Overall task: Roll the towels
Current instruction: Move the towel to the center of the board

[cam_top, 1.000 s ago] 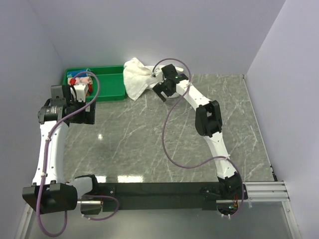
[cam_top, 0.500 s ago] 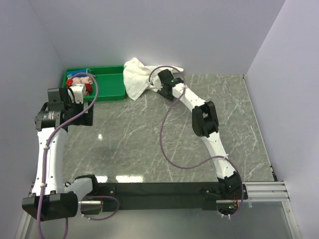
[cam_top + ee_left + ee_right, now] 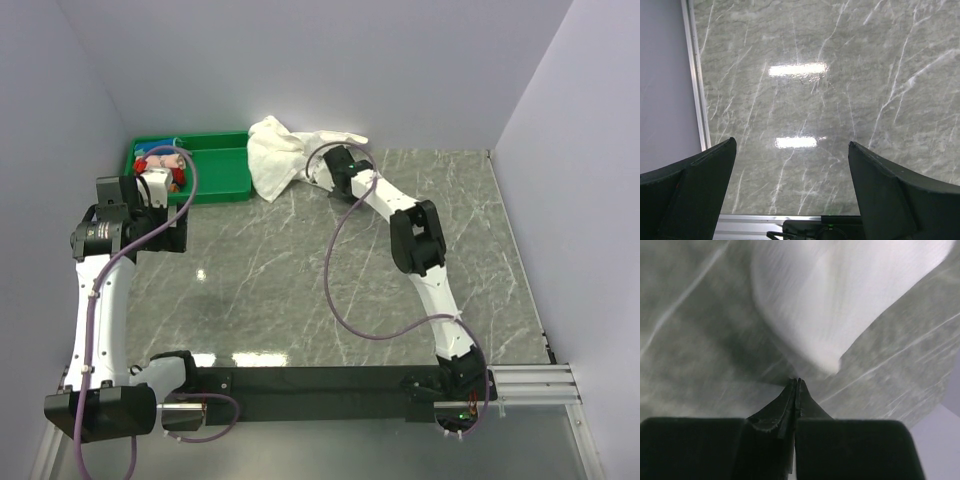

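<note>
Right claw (image 3: 797, 382) has snapped fully shut by the towel (image 3: 272, 155), heaped top centre of the overhead view beside the tray (image 3: 215, 192), apparently pinching nothing, so pulling now risks leaving cloth behind; left claw (image 3: 792, 175) gapes empty.

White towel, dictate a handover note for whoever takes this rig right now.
Left claw: open, empty, above bare table.
Right claw: shut at the edge of the white towel; no cloth visible between its tips.
Towel: crumpled at the table's far edge, by the green bin's right end.
Done: nothing rolled.
To do: spread it flat, then roll.
</note>
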Robot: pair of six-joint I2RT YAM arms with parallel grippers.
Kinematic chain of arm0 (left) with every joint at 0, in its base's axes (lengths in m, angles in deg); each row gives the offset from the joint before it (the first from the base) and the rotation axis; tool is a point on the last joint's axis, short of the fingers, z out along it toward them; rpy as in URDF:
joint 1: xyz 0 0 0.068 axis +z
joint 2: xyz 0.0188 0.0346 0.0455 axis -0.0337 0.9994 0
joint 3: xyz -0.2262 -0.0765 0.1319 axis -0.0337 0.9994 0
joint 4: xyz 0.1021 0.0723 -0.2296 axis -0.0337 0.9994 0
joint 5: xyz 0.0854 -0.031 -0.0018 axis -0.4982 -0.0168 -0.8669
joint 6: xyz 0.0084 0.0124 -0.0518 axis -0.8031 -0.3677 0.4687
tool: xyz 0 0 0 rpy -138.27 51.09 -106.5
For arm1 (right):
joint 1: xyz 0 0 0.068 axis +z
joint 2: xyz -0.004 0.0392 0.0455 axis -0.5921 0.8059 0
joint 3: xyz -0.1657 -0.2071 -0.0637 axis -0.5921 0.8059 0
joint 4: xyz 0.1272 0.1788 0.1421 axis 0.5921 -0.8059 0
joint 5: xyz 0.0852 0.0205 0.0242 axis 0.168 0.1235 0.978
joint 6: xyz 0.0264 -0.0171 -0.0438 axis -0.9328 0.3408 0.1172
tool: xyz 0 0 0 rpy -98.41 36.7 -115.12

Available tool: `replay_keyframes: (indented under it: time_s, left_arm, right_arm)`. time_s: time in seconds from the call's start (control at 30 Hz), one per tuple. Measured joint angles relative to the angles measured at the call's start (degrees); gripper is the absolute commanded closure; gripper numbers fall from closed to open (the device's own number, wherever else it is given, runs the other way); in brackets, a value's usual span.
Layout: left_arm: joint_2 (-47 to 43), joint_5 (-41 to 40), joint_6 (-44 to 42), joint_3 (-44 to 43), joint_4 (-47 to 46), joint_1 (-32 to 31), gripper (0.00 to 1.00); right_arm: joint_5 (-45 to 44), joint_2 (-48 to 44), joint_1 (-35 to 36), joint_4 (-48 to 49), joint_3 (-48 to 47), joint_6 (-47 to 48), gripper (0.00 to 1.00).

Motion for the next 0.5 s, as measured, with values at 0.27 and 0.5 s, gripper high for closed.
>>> replay_keyframes:
  time_s: [0.27, 0.5]
  left_arm:
    - [-0.3, 3.0, -0.9, 0.5, -0.3, 0.0, 0.00]
    - [-0.4, 4.2, -0.9, 0.5, 0.0, 0.0, 0.00]
  right_arm:
    - [4.6, -4.2, -0.6, -8.7, 1.0, -8.2, 0.70]
    - [12.9, -8.4, -2.7, -2.1, -3.0, -27.7, 0.48]
